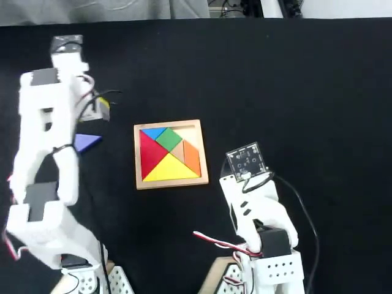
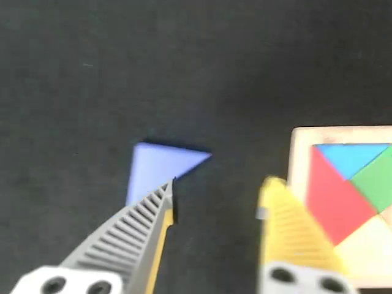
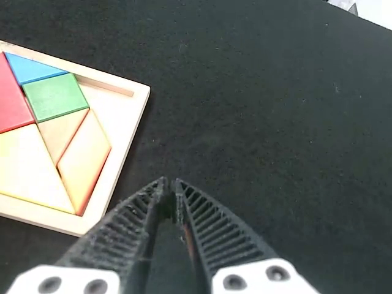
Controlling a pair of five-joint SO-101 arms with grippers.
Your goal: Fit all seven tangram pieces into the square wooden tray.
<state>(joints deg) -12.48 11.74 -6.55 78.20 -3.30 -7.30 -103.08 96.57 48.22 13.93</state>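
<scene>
On the black tabletop (image 1: 294, 92) just to the side of the square wooden tray (image 1: 168, 124), the last loose piece, a blue-violet triangle (image 2: 159, 165), lay flat and apart from the tray's rim. The left end effector (image 2: 222, 184) hung over it with its jaws spread wide and nothing between them. One fingertip sat above the triangle's edge and the other over bare cloth nearer the tray. Judged from that stance, the main risk was a lopsided pinch: closing off-centre on the sloping sides could squirt the thin piece away or spin it, so that it came up in the wrong orientation. The only free space was the vacant corner (image 3: 113, 104) beside the green square (image 3: 54, 95) and orange parallelogram (image 3: 86, 159). A rotated or tilted triangle would probably catch on the rim or ride up on a neighbour and jolt the seated pieces loose. The right end effector (image 3: 170, 184) was clenched on nothing close to the tray's far side, and a careless sweep there could nudge the tray.
</scene>
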